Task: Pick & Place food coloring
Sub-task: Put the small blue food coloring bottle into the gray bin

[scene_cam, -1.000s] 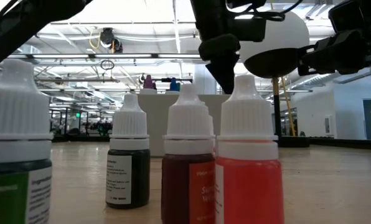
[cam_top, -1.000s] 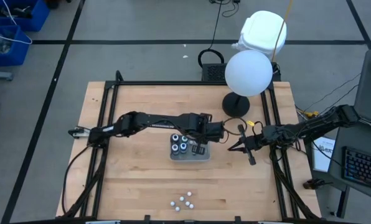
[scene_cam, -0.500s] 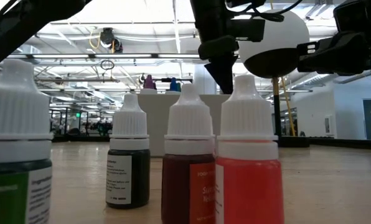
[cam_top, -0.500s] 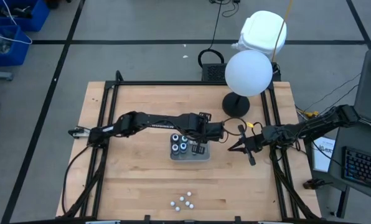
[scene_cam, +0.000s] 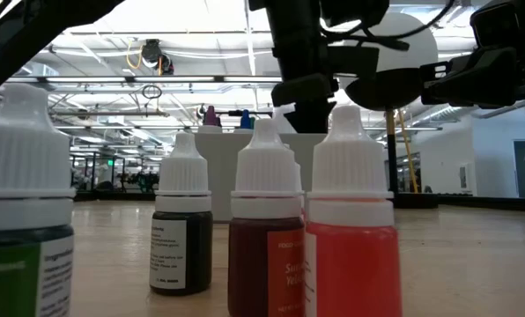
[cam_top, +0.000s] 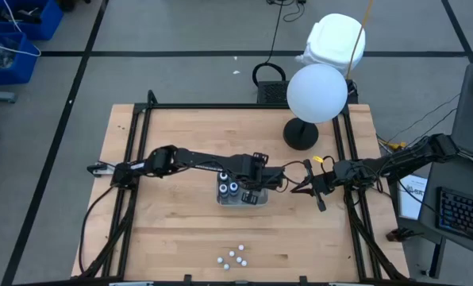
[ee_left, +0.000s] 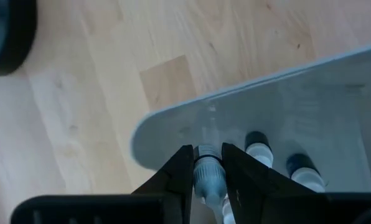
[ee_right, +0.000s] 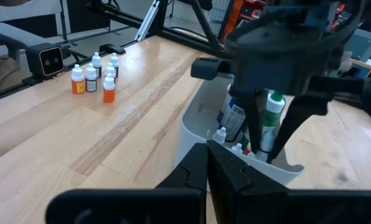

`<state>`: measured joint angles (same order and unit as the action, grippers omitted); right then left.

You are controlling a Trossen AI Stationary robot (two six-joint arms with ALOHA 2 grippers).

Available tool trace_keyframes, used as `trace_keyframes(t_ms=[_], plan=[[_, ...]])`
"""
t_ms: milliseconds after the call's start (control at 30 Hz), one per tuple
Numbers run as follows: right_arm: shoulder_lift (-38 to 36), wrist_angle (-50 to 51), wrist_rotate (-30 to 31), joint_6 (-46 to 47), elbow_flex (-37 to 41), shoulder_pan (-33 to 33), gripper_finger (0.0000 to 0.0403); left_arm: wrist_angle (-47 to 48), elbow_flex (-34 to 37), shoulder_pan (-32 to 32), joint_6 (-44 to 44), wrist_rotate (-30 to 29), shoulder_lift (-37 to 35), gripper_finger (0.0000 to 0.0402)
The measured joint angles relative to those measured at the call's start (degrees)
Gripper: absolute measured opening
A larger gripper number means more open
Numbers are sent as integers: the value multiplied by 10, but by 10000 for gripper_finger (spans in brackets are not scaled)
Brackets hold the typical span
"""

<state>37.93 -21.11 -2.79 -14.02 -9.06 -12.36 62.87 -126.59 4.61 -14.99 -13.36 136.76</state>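
Observation:
A clear tray (cam_top: 259,201) stands mid-table with food coloring bottles (cam_top: 228,189) upright in it, whitish tops up. My left gripper (cam_top: 255,187) hangs over the tray's right part, pointing steeply down, shut on one more food coloring bottle (ee_left: 207,177). Two tray bottles (ee_left: 258,149) show just beyond it in the left wrist view. My right gripper (cam_top: 298,188) waits shut to the right of the tray, pointing at it, touching nothing. My left gripper pinches the small bottle between its two fingers (ee_left: 184,169), which sit on opposite sides of its upper body (ee_left: 208,182). The fingers come from above, slanting down. The bottle stands upright inside the tray's rim (ee_left: 167,127); whether its base touches the tray floor I cannot tell.
Several white-capped dropper bottles (cam_top: 232,257) stand in a cluster near the table's front edge, close before the low camera (scene_cam: 346,229). A lamp with a white globe (cam_top: 317,93) on a black base (cam_top: 300,133) stands at the back right. Bare wood lies left of the tray.
My left gripper has sunk toward the tray and come a little toward the table's near edge, keeping its hold on the bottle. The right arm has stayed in place.

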Motion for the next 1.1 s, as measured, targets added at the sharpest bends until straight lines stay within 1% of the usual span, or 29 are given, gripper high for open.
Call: trace_keyframes(t_ms=[167, 300, 467, 767, 967, 1100], plan=[[0, -1, 0, -1, 0, 0, 0, -12, 16, -3, -5, 4, 0, 79], [0, 0, 0, -1, 0, 0, 0, -37, 31, -7, -24, 18, 0, 79], [0, -5, 0, -1, 0, 0, 0, -61, 47, -10, -41, 19, 0, 79], [0, -5, 0, 0, 0, 0, 0, -62, 49, -24, -44, 52, 0, 79], [0, -5, 0, 8, 0, 0, 0, -62, 49, -37, -44, 86, 0, 79], [0, -5, 0, 9, 0, 0, 0, -62, 49, -43, -43, 89, 0, 79]])
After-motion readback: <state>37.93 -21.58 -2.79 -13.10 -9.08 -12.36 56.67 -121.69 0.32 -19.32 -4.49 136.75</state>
